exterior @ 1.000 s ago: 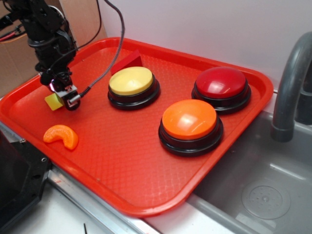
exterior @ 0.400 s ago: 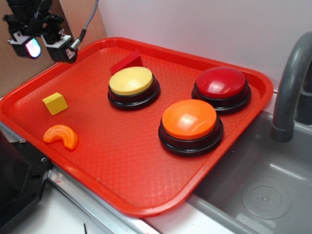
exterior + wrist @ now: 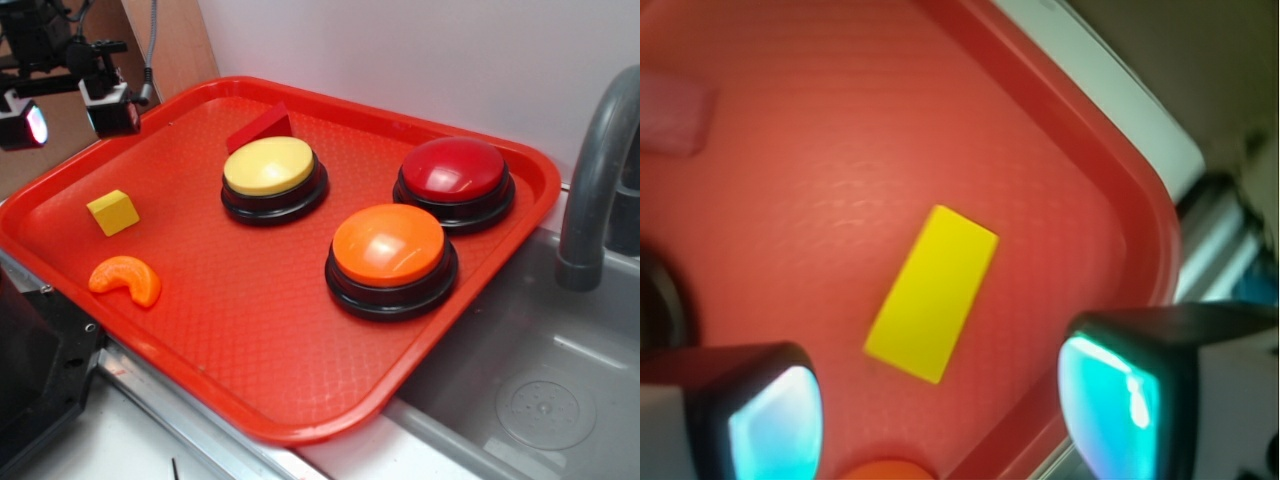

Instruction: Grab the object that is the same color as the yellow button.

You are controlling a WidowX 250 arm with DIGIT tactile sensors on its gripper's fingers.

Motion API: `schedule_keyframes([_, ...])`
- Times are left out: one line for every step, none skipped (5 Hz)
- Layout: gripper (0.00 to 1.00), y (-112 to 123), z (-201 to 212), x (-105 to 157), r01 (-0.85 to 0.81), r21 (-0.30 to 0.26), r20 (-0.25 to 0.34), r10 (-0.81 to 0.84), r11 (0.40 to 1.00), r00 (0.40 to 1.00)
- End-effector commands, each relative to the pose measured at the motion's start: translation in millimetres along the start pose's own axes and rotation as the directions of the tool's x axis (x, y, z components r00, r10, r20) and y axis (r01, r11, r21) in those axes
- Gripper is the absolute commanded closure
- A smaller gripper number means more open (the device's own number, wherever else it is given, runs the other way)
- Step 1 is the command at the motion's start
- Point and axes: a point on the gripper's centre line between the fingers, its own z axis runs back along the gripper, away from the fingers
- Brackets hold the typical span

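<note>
Pincer [image 3: 68, 110] hangs released and empty above the far left rim of the red tray [image 3: 300, 400], its two fingers spread wide. Below it, well apart from both fingers, the yellow block [image 3: 113, 212] lies flat on the tray, near the tray's left edge. From the wrist view the block [image 3: 931, 293] shows between the fingers, touching neither. An orange segment [image 3: 127, 280] sits just nearer the tray's front edge than the block. The yellow button [image 3: 270, 178] stands farther in, with a red wedge [image 3: 260, 127] behind it.
</note>
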Motion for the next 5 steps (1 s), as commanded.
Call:
schedule_keyframes([0.00,-1.5,-23.6,0.6,-0.289,-0.015,0.024,0.290,0.957,0.957])
schedule_keyframes([0.00,-8.3,-38.9,-5.2,-0.268,-0.004,0.015,0.268,0.963,0.963])
schedule_keyframes([0.00,-8.3,-53.0,-12.1,-0.251,0.013,0.002,0.251,0.968,0.968])
schedule_keyframes([0.00,-10.1,-63.4,-18.9,-0.229,0.026,-0.013,0.229,0.973,0.973])
schedule_keyframes([0.94,-9.2,-68.4,-25.4,-0.216,0.046,-0.011,0.217,0.975,0.976])
